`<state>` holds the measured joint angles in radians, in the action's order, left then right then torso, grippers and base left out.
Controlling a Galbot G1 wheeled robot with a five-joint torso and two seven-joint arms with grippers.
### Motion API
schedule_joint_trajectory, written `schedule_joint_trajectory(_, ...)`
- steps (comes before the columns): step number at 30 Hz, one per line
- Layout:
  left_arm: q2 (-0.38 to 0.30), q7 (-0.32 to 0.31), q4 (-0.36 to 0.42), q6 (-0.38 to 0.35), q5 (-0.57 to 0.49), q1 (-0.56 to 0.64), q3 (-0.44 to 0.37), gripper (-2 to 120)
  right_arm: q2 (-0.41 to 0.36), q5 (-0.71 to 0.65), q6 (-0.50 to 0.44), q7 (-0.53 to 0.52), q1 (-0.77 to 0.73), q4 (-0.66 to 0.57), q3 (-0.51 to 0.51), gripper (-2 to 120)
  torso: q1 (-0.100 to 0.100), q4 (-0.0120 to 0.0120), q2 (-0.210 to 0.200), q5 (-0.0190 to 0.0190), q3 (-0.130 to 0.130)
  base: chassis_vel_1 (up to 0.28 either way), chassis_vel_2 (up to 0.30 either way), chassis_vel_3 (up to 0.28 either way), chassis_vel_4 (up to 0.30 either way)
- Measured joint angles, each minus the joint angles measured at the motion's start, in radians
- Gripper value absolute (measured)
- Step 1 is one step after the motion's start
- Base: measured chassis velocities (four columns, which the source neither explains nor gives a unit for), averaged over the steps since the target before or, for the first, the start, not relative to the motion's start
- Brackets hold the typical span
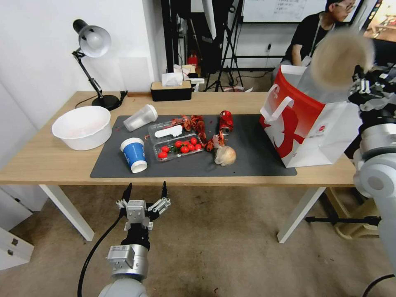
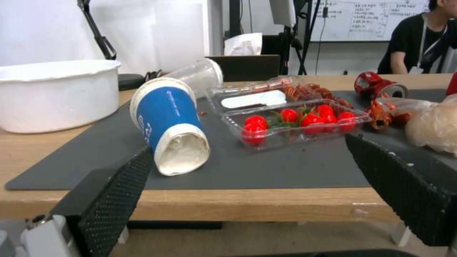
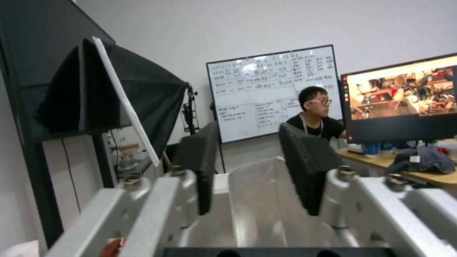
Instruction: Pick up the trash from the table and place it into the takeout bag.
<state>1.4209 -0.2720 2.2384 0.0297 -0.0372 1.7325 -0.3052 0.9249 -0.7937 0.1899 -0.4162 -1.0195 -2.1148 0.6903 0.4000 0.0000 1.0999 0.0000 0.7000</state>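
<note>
The right gripper (image 1: 358, 76) is raised above the open mouth of the takeout bag (image 1: 305, 123), which stands at the right end of the desk (image 1: 49, 165) with its base partly on the dark grey mat (image 1: 255, 161). Its jaws are opening beside a beige shallow bowl (image 1: 339, 57), tilted on edge over the bag's opening; in the right wrist view the two dark pads (image 3: 309, 164) have nothing between them. The left gripper (image 1: 145, 194) hangs low in front of the desk's near edge, slightly above the tabletop's height, its jaws wide apart and holding nothing. On the mat, a blue-and-white paper cup (image 1: 134, 154) lies on its side near the front left, and a clear plastic cup (image 1: 140, 118) lies on its side behind it. A crushed red can (image 1: 225, 122) lies toward the mat's back, and a clear plastic bag with a round tan item inside (image 1: 225, 156) sits in front of it, near the middle. Between the cups and the plastic bag is a clear clamshell box of cherry tomatoes (image 1: 178, 147). A large white bowl (image 1: 82, 127) rests on the bare wood at the left end, with a desk lamp (image 1: 93, 62) behind it
</note>
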Motion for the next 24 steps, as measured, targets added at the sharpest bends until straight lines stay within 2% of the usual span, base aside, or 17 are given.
schedule_joint_trajectory(2,0.001,0.000,-0.001,0.000,0.000,-0.001,0.000,100,0.002,0.007,0.000,0.002,0.001,0.003,-0.004,39,0.000,0.0000,0.000,0.0001,0.000,0.000,0.000,0.000,0.000)
schedule_joint_trajectory(4,0.002,0.000,-0.005,-0.001,-0.002,-0.004,-0.001,100,0.014,0.016,0.000,0.014,0.001,0.005,-0.014,53,0.000,0.0000,0.000,0.0000,0.000,0.000,0.000,0.000,0.000)
schedule_joint_trajectory(5,0.002,0.000,-0.005,-0.001,-0.002,-0.004,-0.001,100,0.014,0.016,0.000,0.014,0.001,0.005,-0.014,53,0.000,0.0000,0.000,0.0000,0.000,0.000,0.000,0.000,0.000)
schedule_joint_trajectory(8,0.005,0.000,-0.008,-0.002,-0.004,-0.010,-0.001,100,0.026,0.016,-0.001,0.025,-0.005,-0.004,-0.019,67,0.000,0.0001,0.000,0.0000,0.000,0.000,0.000,0.000,0.000)
schedule_joint_trajectory(9,0.005,0.000,-0.008,-0.002,-0.004,-0.010,-0.001,100,0.026,0.016,-0.001,0.025,-0.005,-0.004,-0.019,67,0.000,0.0001,0.000,0.0000,0.000,0.000,0.000,0.000,0.000)
schedule_joint_trajectory(11,0.007,0.000,-0.011,-0.003,-0.007,-0.016,0.000,100,0.031,0.008,-0.004,0.035,-0.014,-0.018,-0.020,78,0.000,0.0000,0.000,0.0000,0.000,0.000,0.000,0.000,0.000)
schedule_joint_trajectory(13,0.007,0.001,-0.013,-0.003,-0.007,-0.017,0.000,100,0.033,-0.001,-0.005,0.041,-0.020,-0.026,-0.021,82,0.000,0.0000,0.000,0.0000,0.000,0.000,0.000,0.000,0.000)
schedule_joint_trajectory(15,0.003,0.001,-0.017,-0.003,-0.008,-0.017,0.000,100,0.036,-0.021,-0.013,0.064,-0.037,-0.049,-0.021,93,0.000,0.0001,0.000,-0.0001,0.000,0.000,0.000,0.000,0.000)
schedule_joint_trajectory(18,-0.002,0.002,-0.017,-0.003,-0.013,-0.017,-0.001,100,0.040,-0.033,-0.020,0.094,-0.063,-0.074,-0.021,99,0.000,0.0000,0.000,0.0000,0.000,0.000,0.000,0.000,0.000)
schedule_joint_trajectory(24,-0.010,0.003,-0.015,-0.003,-0.024,-0.020,-0.004,100,0.069,-0.033,-0.024,0.149,-0.143,-0.129,-0.031,100,0.000,0.0000,0.000,-0.0001,0.000,0.000,0.000,0.000,0.000)
